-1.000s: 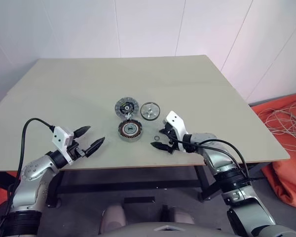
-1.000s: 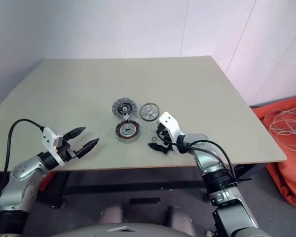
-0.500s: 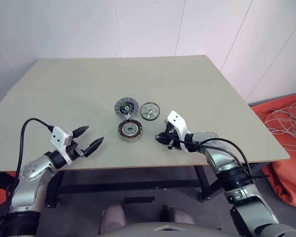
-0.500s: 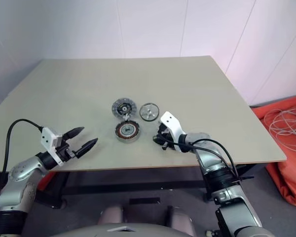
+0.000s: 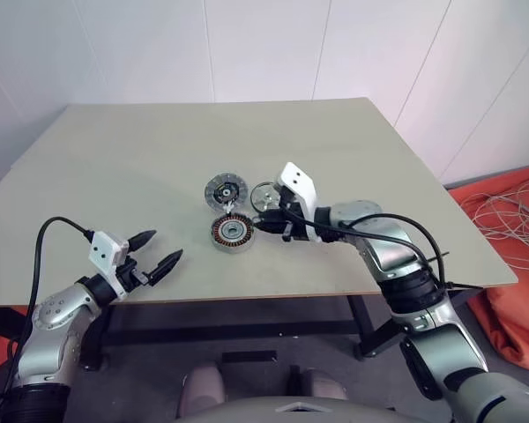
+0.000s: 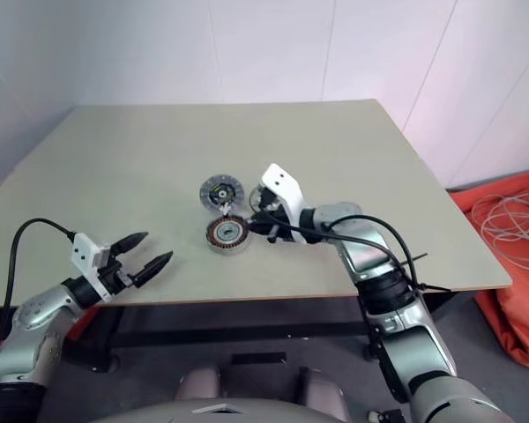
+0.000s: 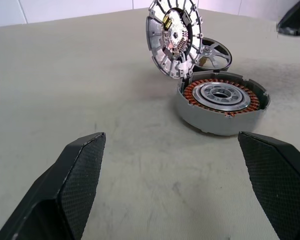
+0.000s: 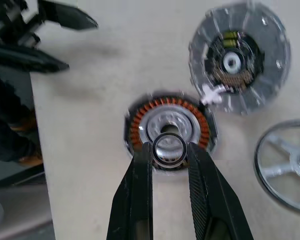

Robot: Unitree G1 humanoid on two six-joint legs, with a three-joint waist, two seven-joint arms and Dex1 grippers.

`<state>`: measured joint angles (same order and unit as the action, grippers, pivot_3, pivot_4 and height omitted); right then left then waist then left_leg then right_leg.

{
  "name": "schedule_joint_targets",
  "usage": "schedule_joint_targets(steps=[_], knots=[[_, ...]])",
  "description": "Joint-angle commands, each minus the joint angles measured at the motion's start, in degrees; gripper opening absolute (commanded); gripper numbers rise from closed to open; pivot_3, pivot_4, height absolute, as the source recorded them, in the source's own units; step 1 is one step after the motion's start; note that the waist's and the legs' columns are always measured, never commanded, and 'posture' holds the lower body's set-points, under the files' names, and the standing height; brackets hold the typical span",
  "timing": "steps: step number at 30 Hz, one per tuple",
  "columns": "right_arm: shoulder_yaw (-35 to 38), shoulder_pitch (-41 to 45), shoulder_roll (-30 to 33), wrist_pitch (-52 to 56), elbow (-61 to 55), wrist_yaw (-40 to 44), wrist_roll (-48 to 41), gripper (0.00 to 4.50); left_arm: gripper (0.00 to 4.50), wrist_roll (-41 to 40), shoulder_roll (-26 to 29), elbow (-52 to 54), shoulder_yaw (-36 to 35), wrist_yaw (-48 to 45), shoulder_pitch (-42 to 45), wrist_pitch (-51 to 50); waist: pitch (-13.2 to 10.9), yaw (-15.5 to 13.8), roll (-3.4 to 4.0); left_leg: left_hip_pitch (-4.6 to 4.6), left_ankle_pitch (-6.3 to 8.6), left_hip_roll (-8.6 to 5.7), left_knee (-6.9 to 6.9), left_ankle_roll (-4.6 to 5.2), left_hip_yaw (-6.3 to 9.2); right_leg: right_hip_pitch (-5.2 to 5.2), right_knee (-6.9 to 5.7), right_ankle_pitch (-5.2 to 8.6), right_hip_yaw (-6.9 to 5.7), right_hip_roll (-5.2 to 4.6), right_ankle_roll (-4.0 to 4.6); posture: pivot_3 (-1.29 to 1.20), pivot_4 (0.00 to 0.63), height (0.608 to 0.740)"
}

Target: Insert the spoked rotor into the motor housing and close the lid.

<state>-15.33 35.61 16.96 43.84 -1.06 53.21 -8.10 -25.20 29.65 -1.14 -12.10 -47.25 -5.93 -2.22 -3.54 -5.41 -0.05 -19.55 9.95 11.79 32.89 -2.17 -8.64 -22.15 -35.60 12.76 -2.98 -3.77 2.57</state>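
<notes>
My right gripper [image 8: 169,152] pinches a small loose ring [image 8: 169,149] and holds it above and to the right of the motor housing [image 5: 232,233]. So I judge a ring-seating step in hand. It is not yet centred. The spoked rotor [image 8: 286,165] lies just beside, and the lid [image 5: 226,189] is propped against the housing. My left gripper [image 5: 157,251] waits spread wide, well apart. Next I must carry the ring left over the housing's centre, then lower it straight.

Left gripper [image 7: 175,187] fingers held wide apart over table [image 7: 65,90]. Motor housing [image 7: 221,102] seen ahead; lid [image 7: 173,37] tilted behind it, spoked rotor [image 7: 215,52] beyond.
</notes>
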Motion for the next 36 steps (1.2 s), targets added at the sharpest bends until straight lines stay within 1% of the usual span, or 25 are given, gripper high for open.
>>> schedule_joint_targets(steps=[1,6,9,15,24,36], knots=[[-1.13,2.82,-1.23,1.50,-0.10,-1.25,-1.07,0.66,4.50,0.06,0.28,2.25,-1.52,0.17,-0.18,1.53,0.00,-0.04,0.00,-0.01,0.00,0.00,-0.02,0.00,0.00,-0.01,0.00,0.00,0.00,0.00,0.00,0.00,0.000,0.740],[-4.16,5.75,-4.24,0.76,6.08,-3.94,0.71,0.66,4.50,-0.07,0.17,2.53,-1.43,0.41,-0.40,1.45,0.00,0.06,0.00,-0.05,0.00,-0.01,-0.03,-0.01,0.00,-0.05,0.00,0.00,0.00,0.00,0.00,0.00,0.000,0.740],[-5.83,7.15,-6.37,-1.47,11.29,-5.65,2.02,0.66,4.50,-0.28,0.02,2.64,-1.45,0.29,-0.43,1.64,0.00,0.07,0.00,-0.06,-0.01,0.00,-0.04,-0.01,0.02,-0.08,-0.01,0.00,0.00,0.00,0.00,0.00,0.000,0.740],[-5.60,9.23,-9.40,-5.05,18.47,-7.90,2.98,0.66,4.50,-0.78,-0.18,3.40,-1.59,0.11,-0.16,1.59,-0.01,0.07,0.01,-0.15,0.00,-0.01,-0.04,-0.02,0.02,-0.15,0.00,0.00,0.00,0.00,0.01,0.00,0.000,0.740],[-5.41,9.97,-10.31,-7.63,23.42,-8.45,3.76,0.66,4.50,-0.42,-0.34,3.42,-1.45,0.24,-0.14,1.75,-0.01,0.08,0.01,-0.17,-0.01,-0.01,-0.09,-0.02,0.00,-0.18,-0.02,-0.01,0.00,0.00,0.02,0.00,0.000,0.740],[-5.38,10.06,-10.42,-8.70,25.52,-8.15,4.45,0.66,4.50,-0.25,-0.77,3.42,-1.29,0.31,-0.36,1.88,-0.01,0.08,0.01,-0.17,-0.01,0.00,-0.09,-0.02,-0.01,-0.18,-0.04,-0.01,0.00,0.00,0.02,0.00,0.000,0.740]])
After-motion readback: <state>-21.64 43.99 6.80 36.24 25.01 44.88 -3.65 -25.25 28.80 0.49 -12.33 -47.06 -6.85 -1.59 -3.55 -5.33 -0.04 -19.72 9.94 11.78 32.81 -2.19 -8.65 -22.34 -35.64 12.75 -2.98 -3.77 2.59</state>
